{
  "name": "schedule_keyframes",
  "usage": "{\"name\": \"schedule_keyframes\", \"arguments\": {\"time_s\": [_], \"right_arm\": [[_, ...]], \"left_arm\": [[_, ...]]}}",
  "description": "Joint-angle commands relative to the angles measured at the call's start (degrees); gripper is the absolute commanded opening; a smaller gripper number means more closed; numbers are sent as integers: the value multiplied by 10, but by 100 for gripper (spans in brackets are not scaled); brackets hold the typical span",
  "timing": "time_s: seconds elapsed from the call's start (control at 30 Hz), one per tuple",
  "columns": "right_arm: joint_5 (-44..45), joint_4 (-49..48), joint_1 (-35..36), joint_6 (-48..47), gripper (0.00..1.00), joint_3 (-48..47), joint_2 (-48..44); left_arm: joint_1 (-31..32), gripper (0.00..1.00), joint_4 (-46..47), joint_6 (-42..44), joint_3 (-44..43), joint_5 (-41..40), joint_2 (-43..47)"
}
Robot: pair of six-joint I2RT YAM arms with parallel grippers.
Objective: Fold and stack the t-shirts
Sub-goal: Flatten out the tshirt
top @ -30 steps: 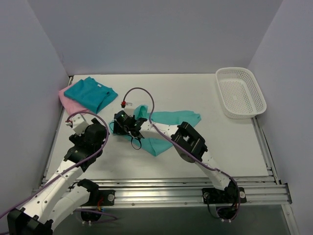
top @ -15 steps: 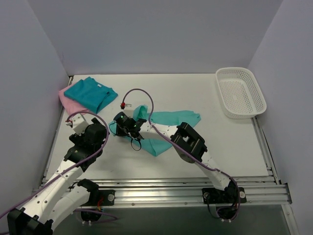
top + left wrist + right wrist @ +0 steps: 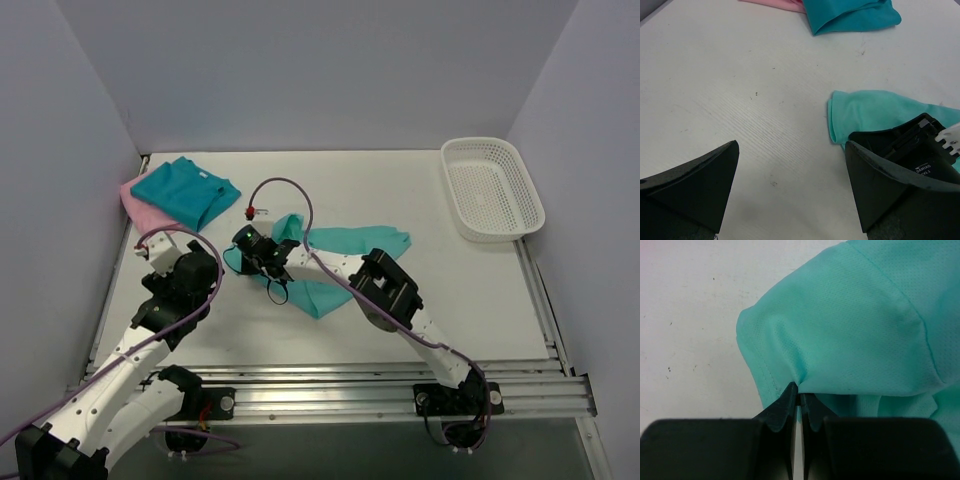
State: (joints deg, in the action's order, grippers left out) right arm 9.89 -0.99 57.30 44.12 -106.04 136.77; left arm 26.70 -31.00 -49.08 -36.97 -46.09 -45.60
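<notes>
the light sea-green t-shirt point(image 3: 350, 245) lies rumpled and partly folded in the middle of the table point(image 3: 400, 190), its left edge bunched and pinched between the right fingers point(image 3: 782, 407). the darker teal t-shirt point(image 3: 185, 192) sits folded atop the pink t-shirt point(image 3: 133, 197) in the far left corner.
</notes>
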Motion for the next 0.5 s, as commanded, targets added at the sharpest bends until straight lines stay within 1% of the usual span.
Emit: {"name": "schedule_keyframes", "arguments": {"time_s": [0.0, 0.2, 0.37, 0.47], "right_arm": [[36, 44, -4, -26, 0, -21, -69], [86, 99, -13, -55, 0, -40, -172], [109, 137, -37, -72, 0, -63, -223], [122, 150, -46, -84, 0, -66, -255]], "left_arm": [[2, 96, 24, 3, -4, 9, 2], [2, 96, 35, 5, -5, 30, 7], [4, 97, 39, 7, -8, 63, 12], [5, 97, 63, 22, -1, 90, 14]]}}
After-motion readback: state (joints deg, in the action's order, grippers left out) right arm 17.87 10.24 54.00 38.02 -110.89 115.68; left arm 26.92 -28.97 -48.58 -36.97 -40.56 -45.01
